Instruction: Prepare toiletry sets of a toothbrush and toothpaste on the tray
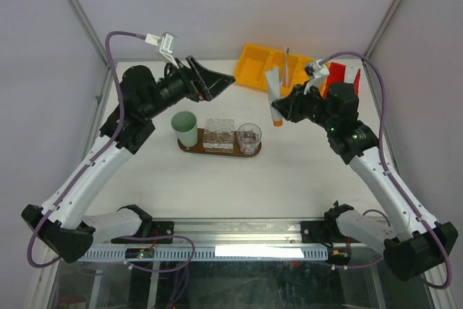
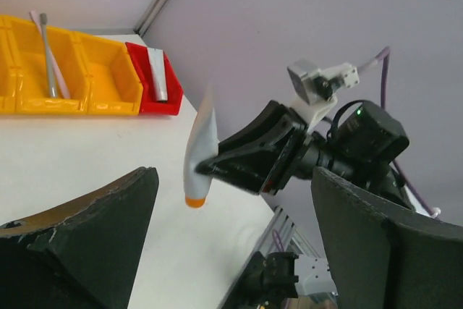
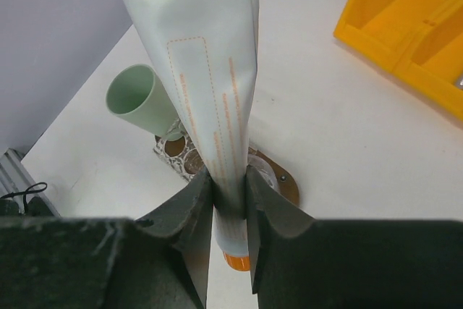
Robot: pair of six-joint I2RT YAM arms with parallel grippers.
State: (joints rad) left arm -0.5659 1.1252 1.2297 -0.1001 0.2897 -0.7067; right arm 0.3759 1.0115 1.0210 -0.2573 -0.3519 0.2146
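My right gripper (image 3: 229, 179) is shut on a white toothpaste tube (image 3: 210, 70), which hangs in the air with its orange cap down and its crimped end up. In the top view the tube (image 1: 273, 95) hangs right of the dark-brown tray (image 1: 217, 153), just in front of the yellow bin. The left wrist view shows the tube (image 2: 199, 153) clamped in the right gripper (image 2: 210, 163). My left gripper (image 1: 217, 81) is open and empty, raised behind the tray and pointing at the tube; its jaws stand wide (image 2: 231, 244). Two toothbrushes stand in the yellow bin, and another tube (image 2: 158, 83) in the red bin.
On the tray stand a mint-green cup (image 1: 186, 127), a clear glass and a clear, box-shaped holder. The yellow divided bin (image 1: 257, 63) and small red bin (image 1: 340, 77) sit at the back right. Grey walls close the table on three sides.
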